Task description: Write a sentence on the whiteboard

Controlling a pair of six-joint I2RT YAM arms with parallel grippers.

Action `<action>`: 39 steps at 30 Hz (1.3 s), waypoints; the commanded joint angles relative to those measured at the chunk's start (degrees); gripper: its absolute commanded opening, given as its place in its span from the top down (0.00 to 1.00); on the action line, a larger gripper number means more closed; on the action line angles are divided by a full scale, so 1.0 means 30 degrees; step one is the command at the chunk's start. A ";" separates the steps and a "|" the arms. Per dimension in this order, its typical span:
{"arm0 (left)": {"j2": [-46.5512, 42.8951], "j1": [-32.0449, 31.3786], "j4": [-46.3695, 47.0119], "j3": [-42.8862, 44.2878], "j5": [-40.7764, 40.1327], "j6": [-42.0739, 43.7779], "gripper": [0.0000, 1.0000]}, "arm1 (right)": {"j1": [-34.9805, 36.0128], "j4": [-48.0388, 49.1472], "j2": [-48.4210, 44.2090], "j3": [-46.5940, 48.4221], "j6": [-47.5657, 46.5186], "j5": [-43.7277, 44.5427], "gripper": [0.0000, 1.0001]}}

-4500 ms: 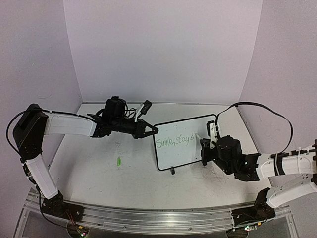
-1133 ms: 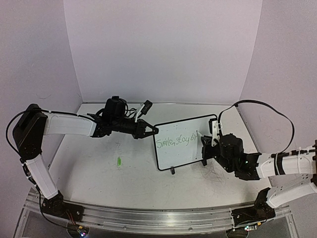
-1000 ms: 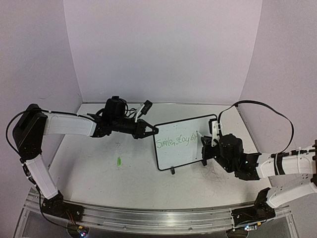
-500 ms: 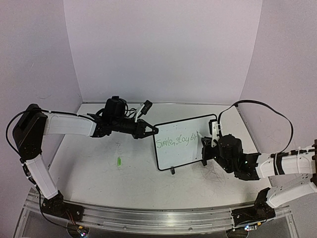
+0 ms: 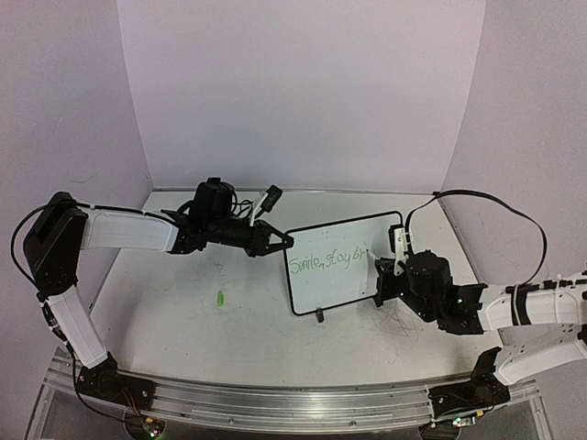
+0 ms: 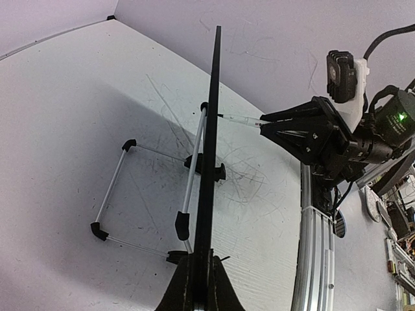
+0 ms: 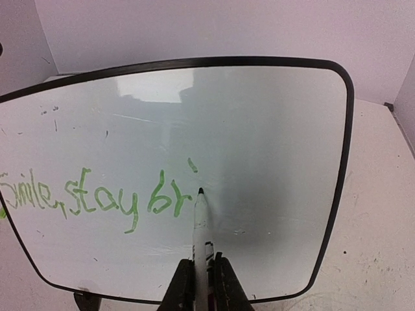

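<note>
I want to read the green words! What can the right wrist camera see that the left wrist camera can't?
Only the right wrist view shows the face of the whiteboard, with the sentence in green reading about "Smile, stay br" and the tip of the marker just right of the last letter.

Only the left wrist view shows the board edge-on, its wire stand behind it, the left gripper shut on its edge, and the right gripper seen from outside.

Both show the whiteboard and the marker pointing at it, held in the shut right gripper.
</note>
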 commanded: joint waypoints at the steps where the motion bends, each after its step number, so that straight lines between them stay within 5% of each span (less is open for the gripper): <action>1: -0.0372 -0.0171 -0.1096 0.0415 -0.0235 0.0598 1.00 | 0.0000 0.0198 0.0369 0.0211 0.0223 0.0118 1.00; 16: -0.0468 -0.0171 -0.1120 0.0377 -0.0251 0.0627 1.00 | -0.0012 0.0978 0.1058 0.0590 -0.0342 0.1004 1.00; 39: -0.0524 -0.0171 -0.1125 0.0386 -0.0286 0.0655 1.00 | 0.0303 -0.2454 0.0945 0.1032 0.2072 -0.0150 1.00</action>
